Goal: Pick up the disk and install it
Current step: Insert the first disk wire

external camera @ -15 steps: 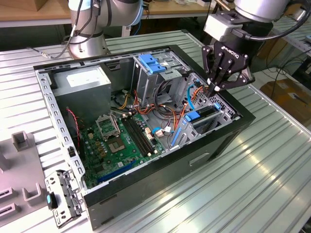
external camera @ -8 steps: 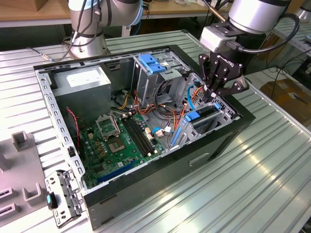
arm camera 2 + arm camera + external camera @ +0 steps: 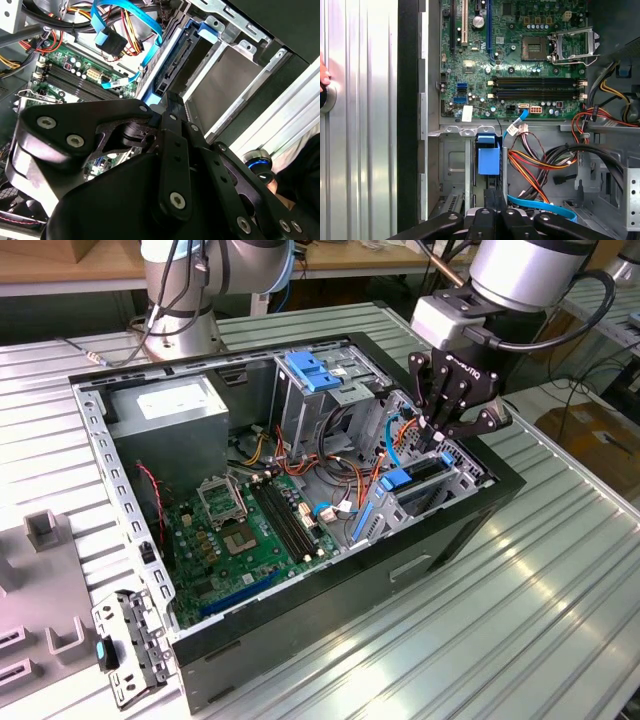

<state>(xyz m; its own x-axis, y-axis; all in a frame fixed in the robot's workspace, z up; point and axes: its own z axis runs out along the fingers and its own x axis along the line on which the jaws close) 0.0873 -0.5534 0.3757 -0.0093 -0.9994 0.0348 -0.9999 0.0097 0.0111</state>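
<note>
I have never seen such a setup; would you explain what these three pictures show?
A robot arm works on an open computer case lying on a ribbed metal table. The exterior view comes from a camera off the arm; both wrist views ride on it, looking into the case at the motherboard and cables. The end effector is at the drive cage on the exterior view's right, by the disk seated there on blue rails; it is shut and not gripping the disk.

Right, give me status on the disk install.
Gripper low over the drive bay. Disk sits in the bay. Blue cable lies alongside.
</note>
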